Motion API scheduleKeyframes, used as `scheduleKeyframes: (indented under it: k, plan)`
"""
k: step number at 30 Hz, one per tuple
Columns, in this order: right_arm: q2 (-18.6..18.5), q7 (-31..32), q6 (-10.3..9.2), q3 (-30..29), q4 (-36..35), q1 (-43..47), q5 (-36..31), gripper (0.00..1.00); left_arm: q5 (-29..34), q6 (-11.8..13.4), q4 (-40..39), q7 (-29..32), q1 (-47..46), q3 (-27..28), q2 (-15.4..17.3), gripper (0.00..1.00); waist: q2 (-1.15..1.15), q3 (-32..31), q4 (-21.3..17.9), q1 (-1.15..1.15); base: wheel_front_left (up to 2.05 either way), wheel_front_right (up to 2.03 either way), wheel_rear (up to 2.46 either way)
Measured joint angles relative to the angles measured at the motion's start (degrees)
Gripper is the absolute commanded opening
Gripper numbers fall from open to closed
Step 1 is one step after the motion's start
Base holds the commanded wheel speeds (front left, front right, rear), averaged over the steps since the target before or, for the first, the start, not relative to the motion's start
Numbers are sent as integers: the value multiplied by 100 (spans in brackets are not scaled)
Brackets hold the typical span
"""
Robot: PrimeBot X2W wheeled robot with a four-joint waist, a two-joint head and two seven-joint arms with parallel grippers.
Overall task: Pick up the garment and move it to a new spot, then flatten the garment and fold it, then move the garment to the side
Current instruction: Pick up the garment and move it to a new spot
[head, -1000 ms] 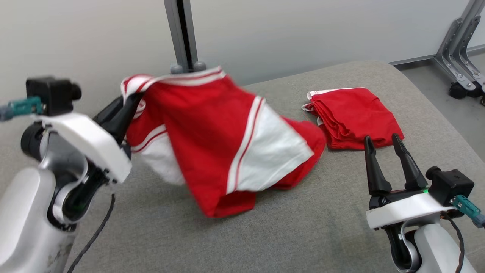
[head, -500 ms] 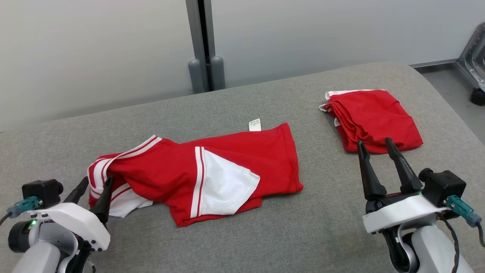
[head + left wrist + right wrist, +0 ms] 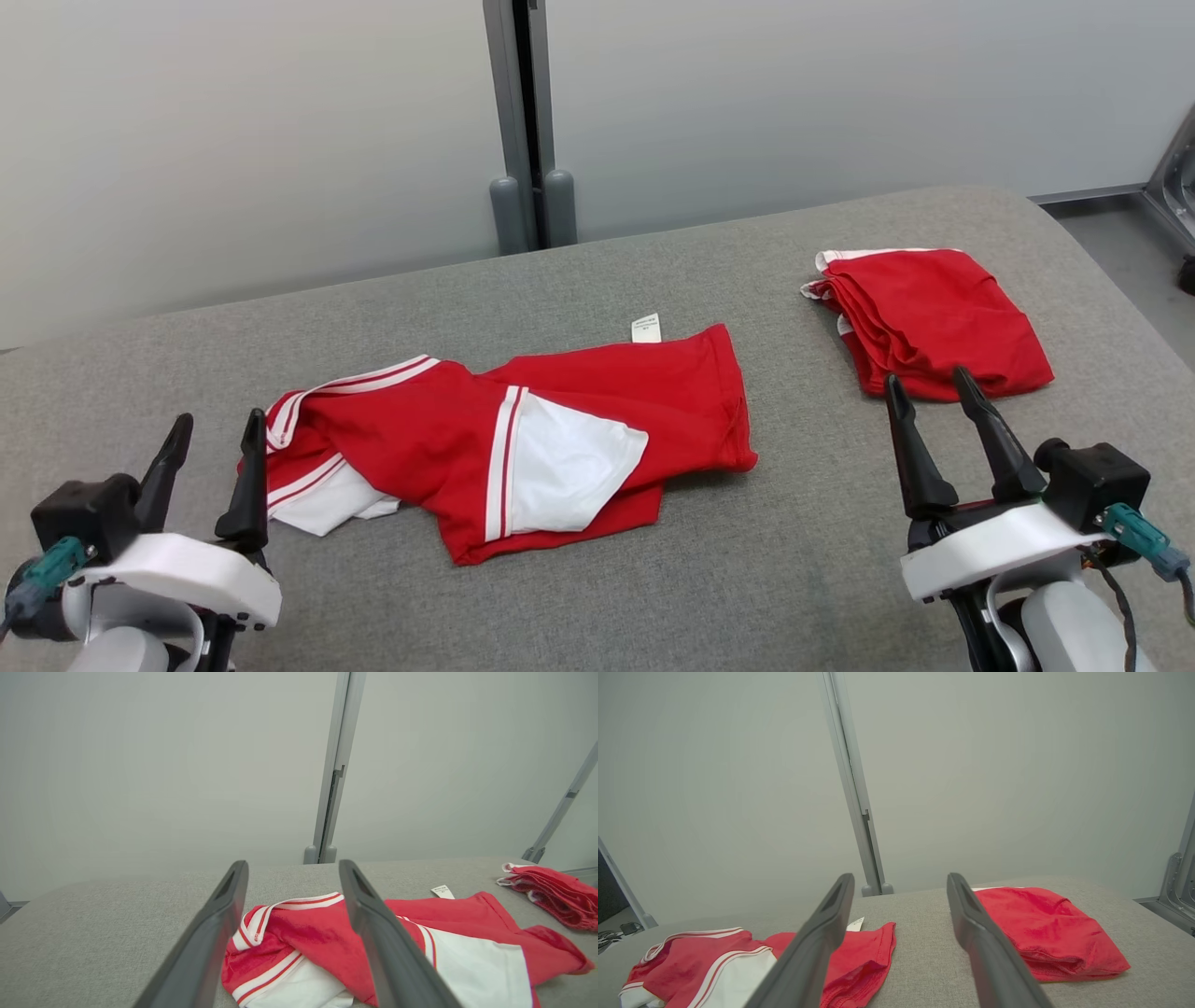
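garment (image 3: 579,401): red-and-white, crumpled, lying mid grey table (image 3: 709,579), nothing gripping it
left gripper (image 3: 218,420): fingers spread, empty, at garment's 8 o'clock
right gripper (image 3: 926,378): fingers spread, empty, at garment's 3 o'clock
folded red pile (image 3: 934,313): garment's 2 o'clock, apart

The left end effector (image 3: 293,865) holds its 2 long dark fingers (image 3: 219,924) spread apart, with nothing gripped between them. Beyond the tips, a crumpled red fabric garment (image 3: 317,933) with white stripes and a white panel lies on the grey fabric-covered bench (image 3: 93,924). A small white label (image 3: 440,891) lies at its far edge. A folded red cloth stack (image 3: 556,896) sits well apart at the right. A grey metal post (image 3: 334,765) rises against the pale wall (image 3: 140,765).
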Motion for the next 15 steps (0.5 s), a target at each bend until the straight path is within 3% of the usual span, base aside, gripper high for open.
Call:
scheduleKeyframes:
  k: [8,11,15]
  plan:
    - [179,-10,0,-135,-81,336,-87,100,521,837,-1573,-250,1107,137,-77,100,0,-47,86,0,0,0,0]
    - [213,-19,0,-179,-91,411,-112,100,557,1006,-1830,-270,1439,176,-182,100,0,-31,103,0,0,0,0]
    - [218,2,0,-197,-98,444,-114,100,561,1048,-1979,-275,1635,164,-271,100,0,-4,159,0,0,0,0]
